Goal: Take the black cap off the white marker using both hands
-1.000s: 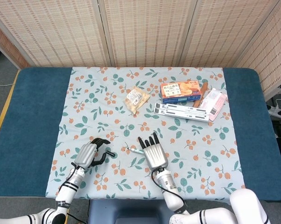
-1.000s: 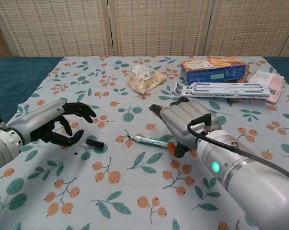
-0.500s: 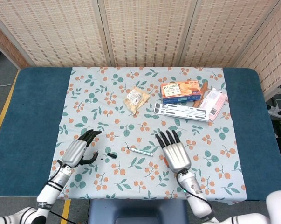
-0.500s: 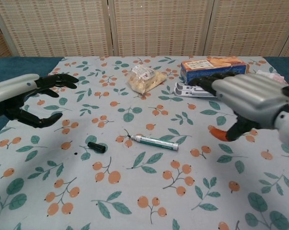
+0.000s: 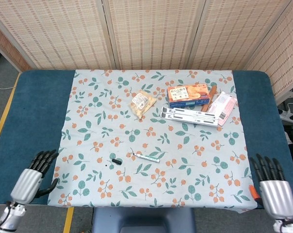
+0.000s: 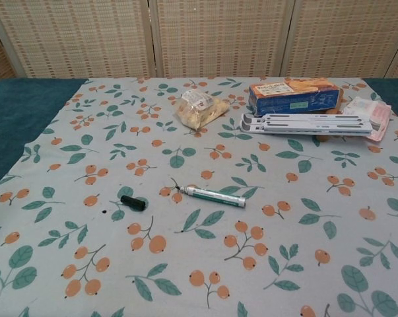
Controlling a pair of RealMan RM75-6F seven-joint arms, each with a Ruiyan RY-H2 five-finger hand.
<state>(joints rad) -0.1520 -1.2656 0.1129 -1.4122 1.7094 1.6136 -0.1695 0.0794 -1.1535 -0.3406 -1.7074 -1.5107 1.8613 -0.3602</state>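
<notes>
On cloth: black cap [image 6: 132,203] lies apart from white marker [image 6: 215,195] (light, slick; grip mid-barrel);
Hands: left hand [image 5: 32,177], right hand [image 5: 275,191] spread, empty.

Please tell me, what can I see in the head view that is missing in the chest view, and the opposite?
Only the head view shows the left hand and the right hand, both open, empty and near the front table edge, off the floral cloth. It also shows the floor either side of the table.

The chest view adds no object of its own, only a closer, lower look.

Both show the white marker with the black cap lying apart from it, the snack bag, the orange and blue box and the white slotted rack.
</notes>
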